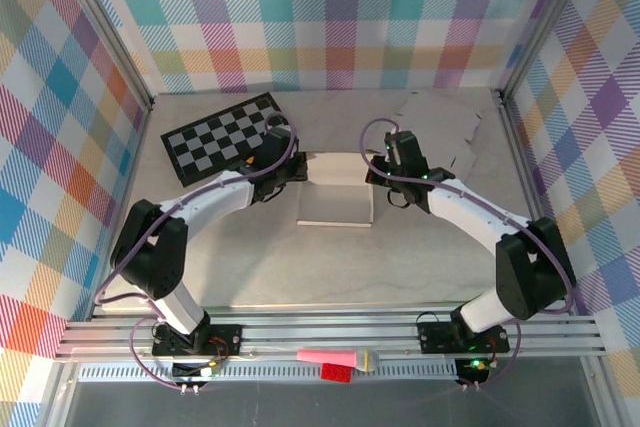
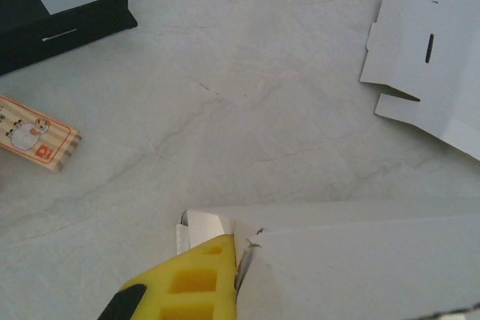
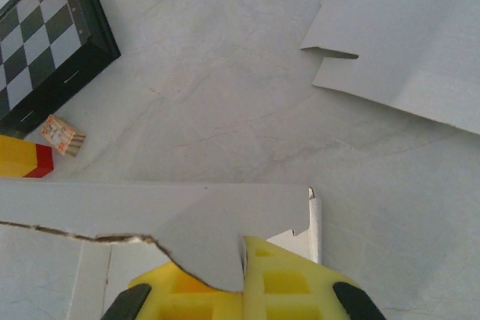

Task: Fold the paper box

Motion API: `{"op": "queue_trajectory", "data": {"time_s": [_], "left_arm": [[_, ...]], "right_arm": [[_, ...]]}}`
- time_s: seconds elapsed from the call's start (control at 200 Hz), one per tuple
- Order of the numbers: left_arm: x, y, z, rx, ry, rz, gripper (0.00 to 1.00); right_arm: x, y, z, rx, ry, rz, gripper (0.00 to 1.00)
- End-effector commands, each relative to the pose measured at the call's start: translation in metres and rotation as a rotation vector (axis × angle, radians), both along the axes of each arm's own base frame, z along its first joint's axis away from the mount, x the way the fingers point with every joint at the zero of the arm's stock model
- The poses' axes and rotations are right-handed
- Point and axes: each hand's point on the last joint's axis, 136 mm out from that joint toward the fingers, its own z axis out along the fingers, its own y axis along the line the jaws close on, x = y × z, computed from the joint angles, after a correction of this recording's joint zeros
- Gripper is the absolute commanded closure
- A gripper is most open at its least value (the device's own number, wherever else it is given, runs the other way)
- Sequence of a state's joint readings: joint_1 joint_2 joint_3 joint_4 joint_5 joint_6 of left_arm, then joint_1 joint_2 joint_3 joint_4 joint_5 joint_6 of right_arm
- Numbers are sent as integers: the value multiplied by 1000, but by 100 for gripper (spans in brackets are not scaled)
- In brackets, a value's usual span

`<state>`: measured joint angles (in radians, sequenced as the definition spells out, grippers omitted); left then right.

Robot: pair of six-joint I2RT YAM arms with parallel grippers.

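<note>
Opposite ends of paper box (image 1: 337, 197) pinched: left tool (image 2: 236, 260), right tool (image 3: 244, 260) clamped on its flaps. Flaps best raised evenly, creases kept aligned.

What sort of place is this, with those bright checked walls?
Probably a robot test booth: plaid panels wall in a tabletop, a left arm and right arm are bolted to an aluminium rail, and props like a chessboard and unfolded paper box blanks lie about.
</note>
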<state>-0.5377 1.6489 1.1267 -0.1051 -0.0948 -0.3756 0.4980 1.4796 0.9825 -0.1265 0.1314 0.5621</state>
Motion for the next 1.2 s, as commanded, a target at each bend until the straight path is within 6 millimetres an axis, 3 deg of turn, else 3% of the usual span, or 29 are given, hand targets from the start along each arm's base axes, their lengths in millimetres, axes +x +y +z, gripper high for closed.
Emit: {"op": "queue_trajectory", "data": {"time_s": [0.0, 0.115, 0.555, 0.89, 1.195], "left_arm": [[0, -7, 31, -115, -86, -16, 100], [-6, -10, 34, -137, -110, -36, 100], [-37, -5, 1, -46, -94, -81, 100], [-75, 0, -24, -23, -85, -89, 100], [-90, 8, -38, 5, -52, -66, 100]], "right_arm": [[-3, 6, 15, 64, -66, -13, 100], [-8, 6, 16, 84, -98, -14, 100], [-40, 13, -8, 30, -106, 50, 100], [-71, 16, -27, -37, -97, 114, 100], [-89, 17, -40, -92, -42, 143, 97]]}}
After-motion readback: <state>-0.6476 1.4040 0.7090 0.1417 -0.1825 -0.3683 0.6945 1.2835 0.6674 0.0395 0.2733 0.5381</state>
